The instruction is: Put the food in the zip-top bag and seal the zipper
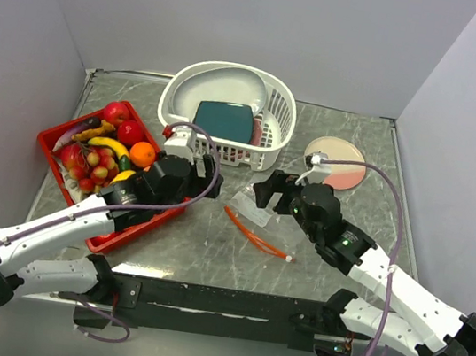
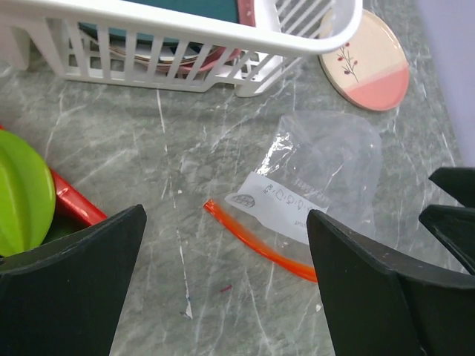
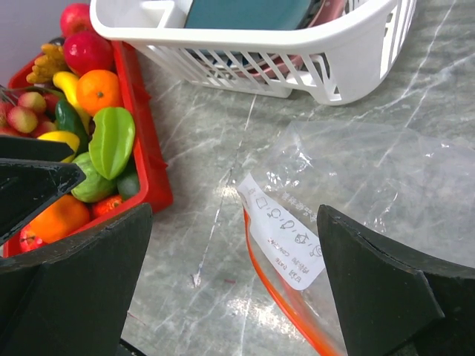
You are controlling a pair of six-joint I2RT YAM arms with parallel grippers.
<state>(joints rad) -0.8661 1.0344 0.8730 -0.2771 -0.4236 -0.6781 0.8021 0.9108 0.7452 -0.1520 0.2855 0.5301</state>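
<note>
My L hand (image 2: pixel 226 248) hangs w/ fingers wide apart, gripping nothing, just off the right edge of the red tray (image 1: pixel 49 146). My R hand (image 3: pixel 234 222) is likewise spread & empty, hovering over the zip-top bag (image 1: pixel 257 211). Both hands face the bag.

The bag lies flat on the counter (image 1: pixel 208 259) below my R hand. It's clear, floppy, wrinkled film w/ a white printed label near its mouth. The zipper (image 1: pixel 258 236), a thin orange-red strip, runs along the bag's near edge in a slight curve. Can't tell if it's pressed shut.

The food (image 1: pixel 103 153) sits in the tray at left, all glossy plastic pcs. There are round red apples at the far end, an orange, a curved yellow banana, a knobbly red grape bunch, a ridged green star-shaped pc & other green bits. The tray is shallow, rectangular, shiny red plastic.

At far centre is the white basket (image 1: pixel 235 75), oval w/ slotted plastic walls, holding a teal slab (image 1: pixel 225 121). Right of it lies a round disc (image 1: pixel 340 164), flat, part cream & part pink, w/ a small sprig print.

The counter is grey marble-look, veined white, smooth w/ a dull sheen. Plain pale walls (image 1: pixel 244 18) close it in at left, far & right.
</note>
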